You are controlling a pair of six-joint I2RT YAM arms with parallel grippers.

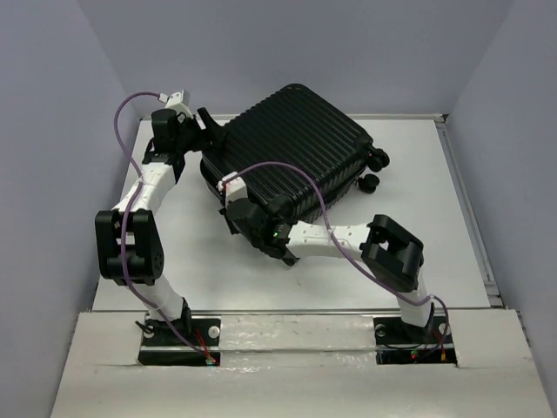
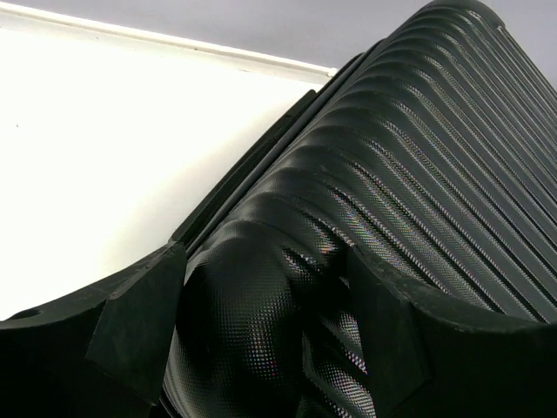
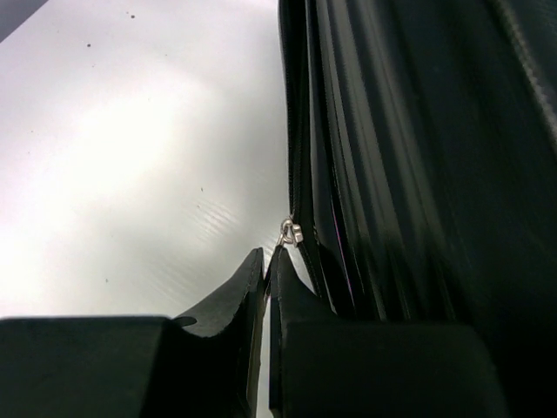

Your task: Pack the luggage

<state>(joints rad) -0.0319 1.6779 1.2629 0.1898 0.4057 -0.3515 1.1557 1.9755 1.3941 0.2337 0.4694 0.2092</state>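
The luggage (image 1: 296, 148) is a black ribbed hard-shell suitcase lying flat and closed on the white table, wheels (image 1: 378, 160) to the right. My left gripper (image 1: 207, 131) is at its far left corner. In the left wrist view its jaws (image 2: 265, 252) stand wide around the rounded corner of the shell (image 2: 418, 174), both pads against it. My right gripper (image 1: 233, 202) is at the near left edge. There its fingertips (image 3: 268, 254) are pinched together on the silver zipper pull (image 3: 290, 232), beside the zipper seam of the luggage (image 3: 418, 174).
The white table (image 1: 418, 235) ends in a raised rim at the right (image 1: 461, 192) and grey walls at the back and left. The right arm's elbow (image 1: 393, 251) sits in front of the suitcase; the left arm's elbow (image 1: 129, 248) is at the near left.
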